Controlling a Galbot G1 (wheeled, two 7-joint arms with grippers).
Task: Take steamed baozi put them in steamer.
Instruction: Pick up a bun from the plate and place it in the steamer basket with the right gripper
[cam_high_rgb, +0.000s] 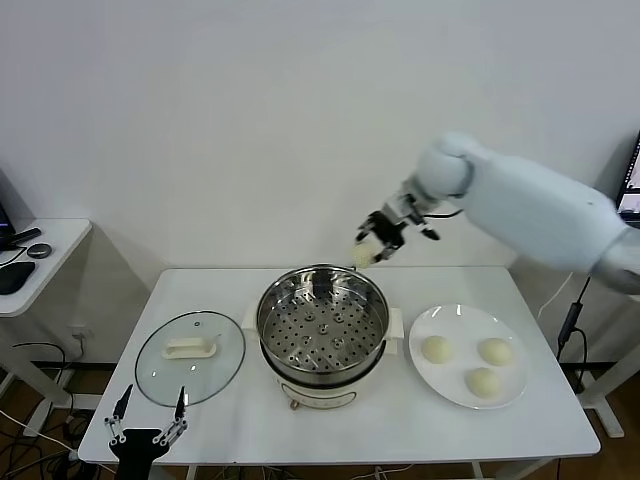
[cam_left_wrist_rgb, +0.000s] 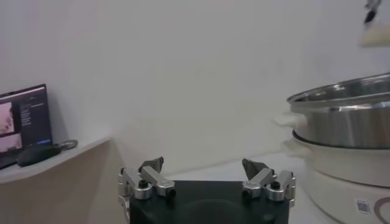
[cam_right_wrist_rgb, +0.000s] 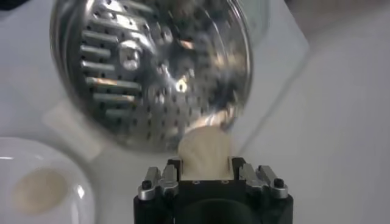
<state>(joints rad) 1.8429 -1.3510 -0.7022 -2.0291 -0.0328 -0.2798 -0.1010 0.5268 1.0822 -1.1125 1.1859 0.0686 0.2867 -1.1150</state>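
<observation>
The steamer (cam_high_rgb: 322, 330) is a shiny steel pot with an empty perforated tray on a cream base, at the table's middle. My right gripper (cam_high_rgb: 368, 250) is shut on one cream-white baozi (cam_high_rgb: 364, 254), held in the air above the pot's far right rim. In the right wrist view the baozi (cam_right_wrist_rgb: 205, 151) sits between the fingers above the steamer (cam_right_wrist_rgb: 146, 67). Three more baozi (cam_high_rgb: 436, 349) (cam_high_rgb: 495, 351) (cam_high_rgb: 483, 382) lie on a white plate (cam_high_rgb: 460, 318) right of the pot. My left gripper (cam_high_rgb: 148, 415) is open and empty, low at the table's front left corner.
A round glass lid (cam_high_rgb: 190, 357) with a white handle lies flat left of the steamer. A small side table (cam_high_rgb: 40, 255) with dark items stands at the far left. The wall is close behind the table. The steamer's side shows in the left wrist view (cam_left_wrist_rgb: 344, 115).
</observation>
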